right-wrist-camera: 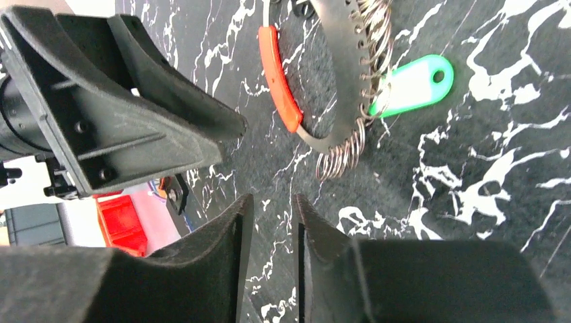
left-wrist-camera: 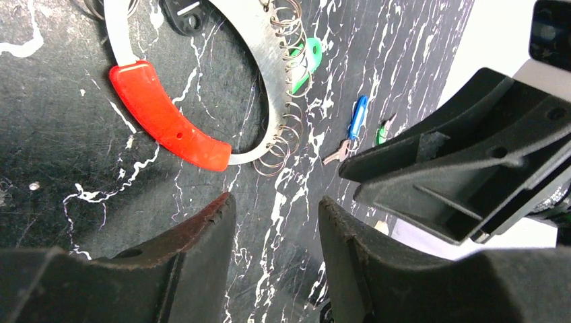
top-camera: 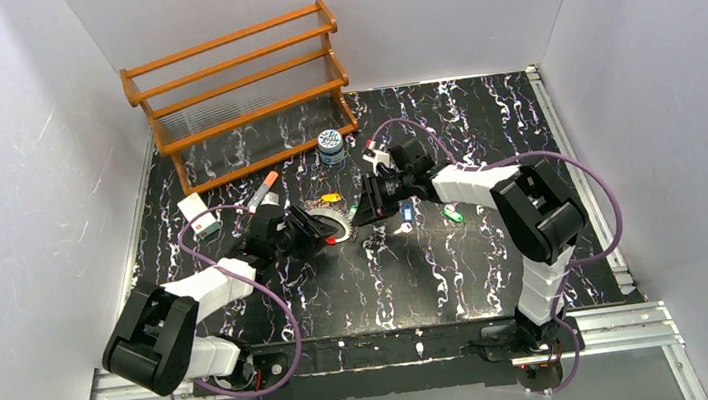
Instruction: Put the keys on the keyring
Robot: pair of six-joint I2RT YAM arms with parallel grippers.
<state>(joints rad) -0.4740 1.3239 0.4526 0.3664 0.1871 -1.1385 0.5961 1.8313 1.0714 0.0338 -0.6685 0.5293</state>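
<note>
Left tool stands parted, right tool barely parted, both empty; flat keyring turns its red arc toward left tool.

Keyring lies left of the keys; rack stands behind.

This is a robotics lab test cell, not a home or a shop. Plain white panels wall in a table on three sides. The tabletop is a black sheet with white marbling, and bare aluminium rails run along its edges. Two black-and-white robot arms are bolted side by side at the near edge, with purple cables looping loose from them. The things on the table look like test props set out for the arms: a small wooden rack, a patterned jar, a marker and small coloured keys.
</note>
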